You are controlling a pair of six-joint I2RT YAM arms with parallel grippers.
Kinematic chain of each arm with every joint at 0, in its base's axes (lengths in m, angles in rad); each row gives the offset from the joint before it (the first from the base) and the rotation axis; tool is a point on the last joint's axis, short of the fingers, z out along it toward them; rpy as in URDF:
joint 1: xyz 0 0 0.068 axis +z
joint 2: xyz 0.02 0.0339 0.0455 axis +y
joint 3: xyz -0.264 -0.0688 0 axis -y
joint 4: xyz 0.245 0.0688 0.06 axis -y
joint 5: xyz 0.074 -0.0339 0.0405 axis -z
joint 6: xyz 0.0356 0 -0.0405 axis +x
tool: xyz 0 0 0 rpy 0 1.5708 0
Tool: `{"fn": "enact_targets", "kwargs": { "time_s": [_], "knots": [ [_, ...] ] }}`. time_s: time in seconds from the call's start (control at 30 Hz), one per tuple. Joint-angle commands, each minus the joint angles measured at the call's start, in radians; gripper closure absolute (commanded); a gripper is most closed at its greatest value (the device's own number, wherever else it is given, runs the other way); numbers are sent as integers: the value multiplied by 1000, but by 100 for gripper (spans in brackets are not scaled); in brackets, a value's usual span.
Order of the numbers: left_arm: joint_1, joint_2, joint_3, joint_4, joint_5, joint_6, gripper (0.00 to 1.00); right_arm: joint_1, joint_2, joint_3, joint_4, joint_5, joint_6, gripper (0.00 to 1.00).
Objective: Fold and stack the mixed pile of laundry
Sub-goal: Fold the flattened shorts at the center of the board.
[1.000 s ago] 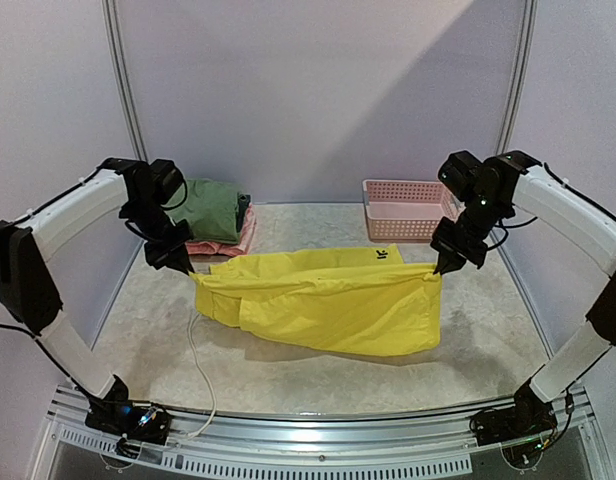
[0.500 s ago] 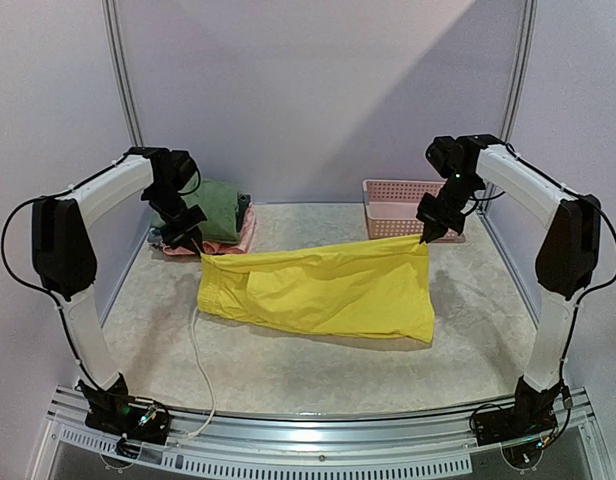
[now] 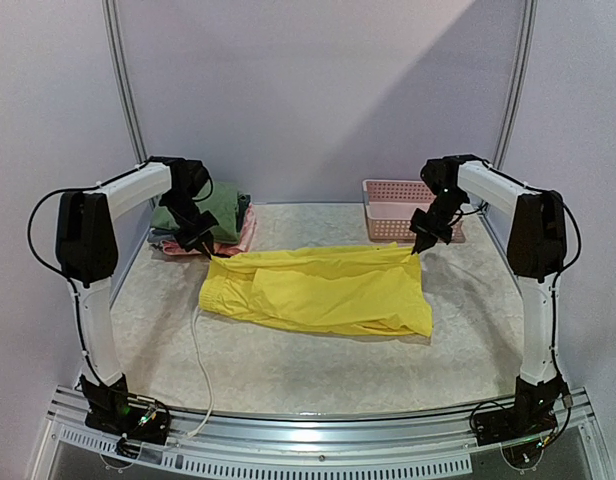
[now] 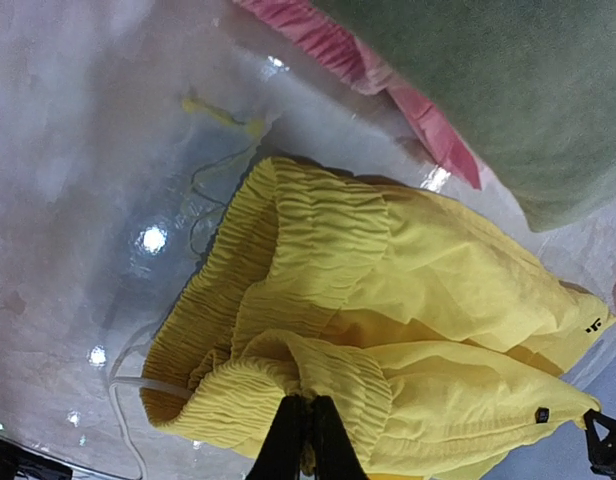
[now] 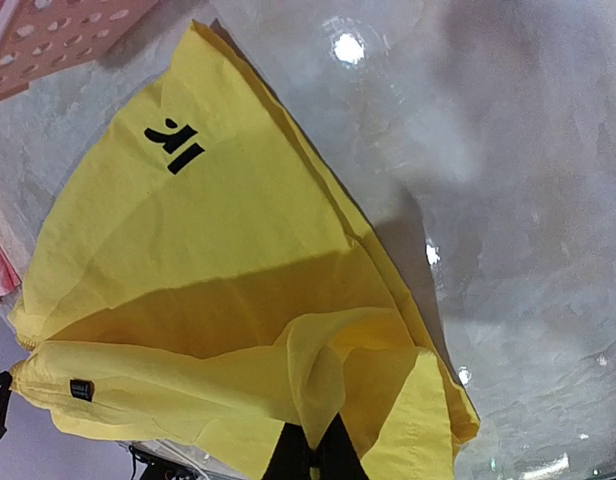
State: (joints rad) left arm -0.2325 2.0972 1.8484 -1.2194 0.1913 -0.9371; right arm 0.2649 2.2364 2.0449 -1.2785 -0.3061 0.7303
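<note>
The left gripper (image 3: pixel 209 249) and right gripper (image 3: pixel 416 249) each pinch an end of the yellow shorts (image 3: pixel 323 295) — squeezed tight.

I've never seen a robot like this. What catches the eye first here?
The bright yellow shorts lie mid-table, pinched at both ends: the left claw grips the waistband, the right claw the far leg hem. Behind them, a folded green shirt sits at the far left and a pink basket at the far right.
</note>
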Motion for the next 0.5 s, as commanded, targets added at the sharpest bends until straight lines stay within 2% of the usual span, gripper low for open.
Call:
{"fn": "enact_targets", "kwargs": {
  "time_s": [0.0,0.07,0.13,0.23,0.33,0.37,0.47],
  "knots": [
    [16,11,2,92,-29,-45,100,-32,56,59,35,-20,-26,100],
    [16,-3,-26,152,-29,-81,100,-41,73,62,61,-33,-17,100],
    [15,-26,-55,210,-26,-121,93,-47,82,62,102,-55,6,99],
    [8,-70,-73,276,-33,-151,72,-51,82,67,201,-112,46,78],
    [-3,-109,-67,290,-55,-158,39,-52,73,97,279,-141,73,60],
    [-5,-122,-66,290,-57,-157,31,-52,69,106,294,-145,76,56],
    [-20,-170,-77,286,-86,-136,18,-53,36,116,341,-124,68,46]
  ]
}}
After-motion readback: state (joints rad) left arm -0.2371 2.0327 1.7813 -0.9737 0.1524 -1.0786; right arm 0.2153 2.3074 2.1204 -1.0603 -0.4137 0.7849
